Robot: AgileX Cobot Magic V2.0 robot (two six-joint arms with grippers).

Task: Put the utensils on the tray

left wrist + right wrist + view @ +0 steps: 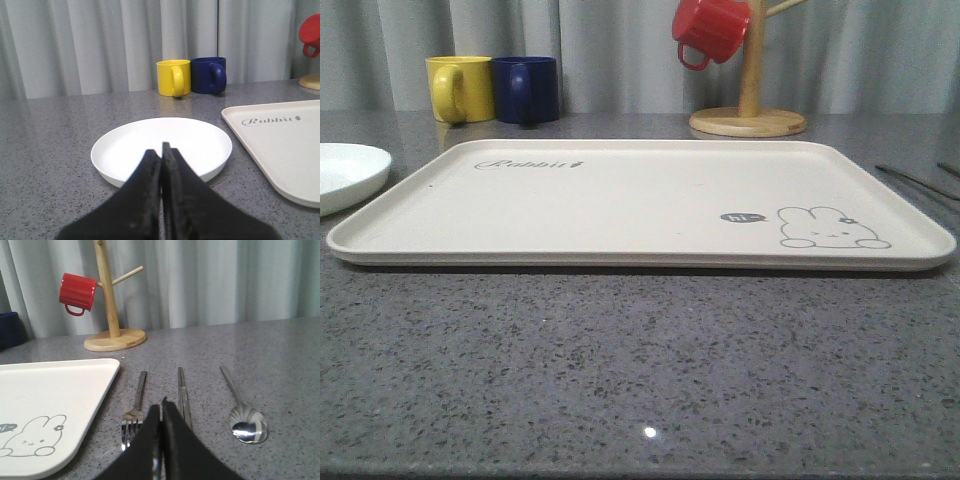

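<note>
The cream tray [640,200] with its rabbit drawing lies bare in the middle of the table. A round white plate [162,145] rests on the table to its left, also at the left edge of the front view [345,172]. My left gripper [161,148] hangs shut and empty just short of the plate. Right of the tray lie a steel fork [136,405], a pair of chopsticks [183,392] and a spoon [242,415], side by side. My right gripper [161,404] is shut and empty, between the fork and the chopsticks.
A yellow mug [460,88] and a blue mug [527,88] stand behind the tray's far left corner. A wooden mug tree [748,115] with a red mug [710,28] hanging on it stands behind the tray at the right. Curtains close off the back.
</note>
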